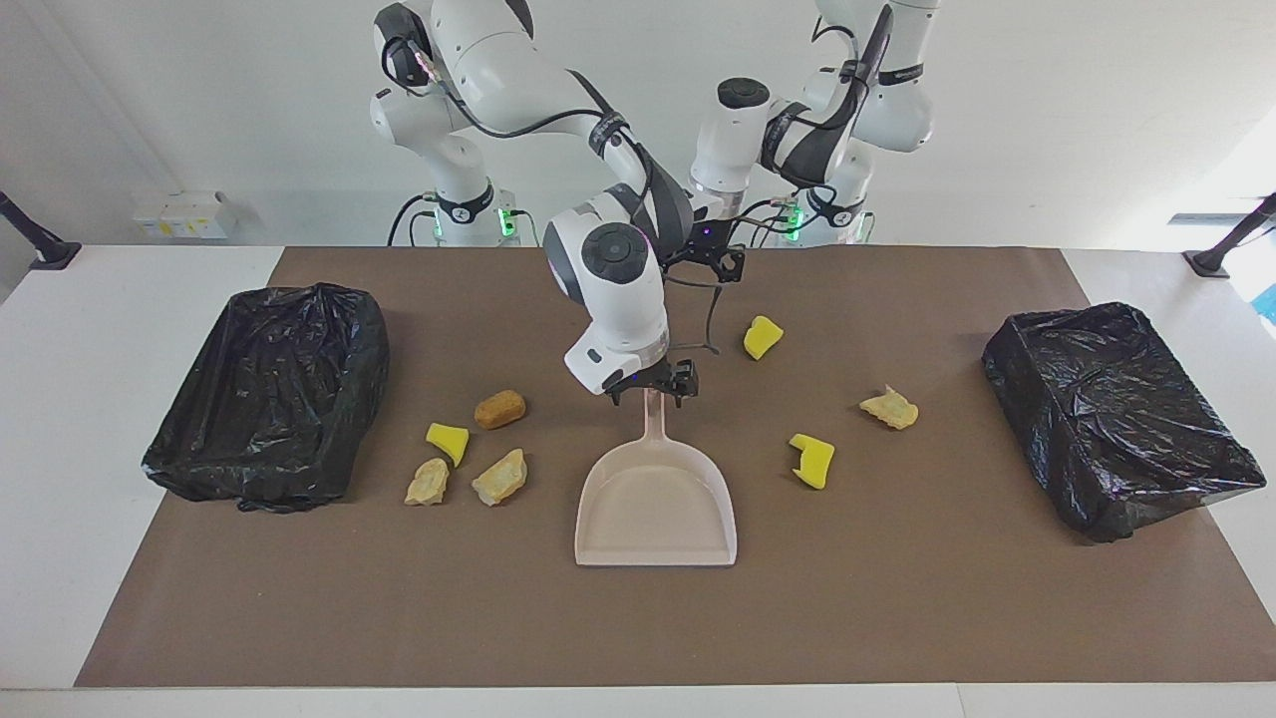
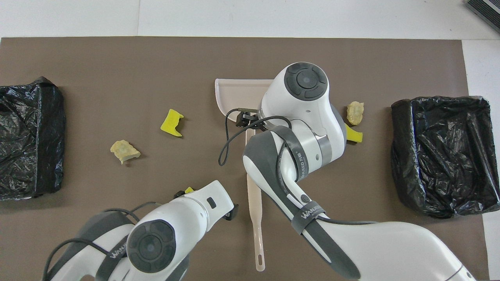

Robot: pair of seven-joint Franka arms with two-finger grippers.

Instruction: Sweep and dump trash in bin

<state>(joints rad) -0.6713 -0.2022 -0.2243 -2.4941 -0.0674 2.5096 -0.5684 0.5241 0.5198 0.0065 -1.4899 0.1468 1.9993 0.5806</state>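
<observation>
Tabletop (image 1: 100, 299), white, carries a brown mat (image 1: 897, 598) over nearly its whole width. The strip of mat along the edge farthest from me is bare from end to end, the widest open room there is. Two black-lined bins, one at each end: the bin at my right arm's end (image 1: 269, 394) and the bin at my left arm's end (image 1: 1116, 414) each straddle the mat's edge onto the white. My right arm (image 1: 613, 289) reaches to mid-mat; right jaws low over the handle of the beige dustpan (image 1: 653, 499), apart, one finger on either side of the handle; I cannot tell whether they touch it. The pan's mouth faces away from me, with bare mat in front of its lip. My left arm (image 2: 156, 238) hangs low near my end; left jaws apart, holding nothing, over the mat just beside the beige stick (image 2: 254, 218), which lies in line with the pan handle and nearer to me. Trash, seven bits, all on the mat. Between pan and right-end bin: orange-brown bun (image 1: 499, 409), yellow wedge (image 1: 448, 441), two tan chunks (image 1: 427, 482) (image 1: 500, 477), clustered with narrow gaps. Toward the left-end bin, well apart: yellow wedge (image 1: 763, 337) nearest me, notched yellow wedge (image 1: 811, 460), tan chunk (image 1: 889, 407). Clear lanes between these three.
</observation>
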